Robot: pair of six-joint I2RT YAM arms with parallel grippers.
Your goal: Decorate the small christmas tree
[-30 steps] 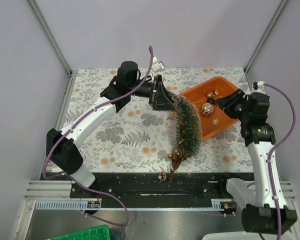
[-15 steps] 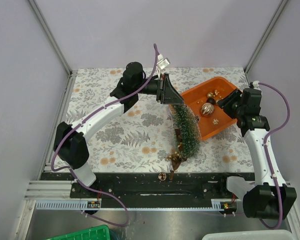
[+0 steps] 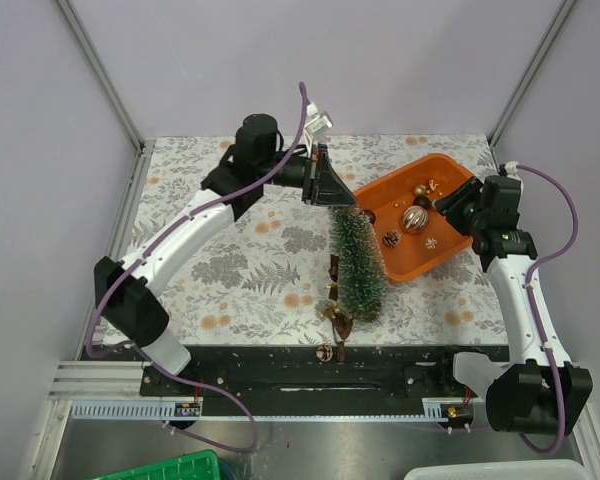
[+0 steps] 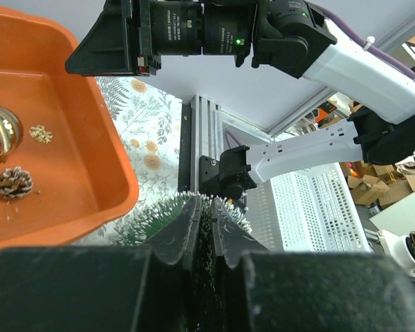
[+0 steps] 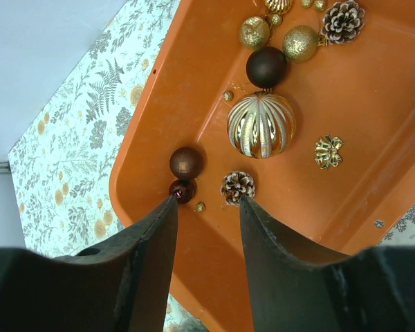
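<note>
While the left claw is clenching on the tip of the small christmas tree, its two dark fingers are pressing almost together, with green, white-frosted bristles squeezed between them. From that grip the tree is hanging down and toward the near edge, widening over the floral tablecloth just beside the near-left wall of the orange tray. Whether its base is touching the cloth I cannot tell. A small cluster of brown and gold ornaments is lying by the tree's lower end.

The right claw is hovering over the tray with its jaws standing apart and grasping nothing. Below it, in the tray, a brown ball and a pine cone are lying near each other, and a ribbed gold ball is sitting farther in.
</note>
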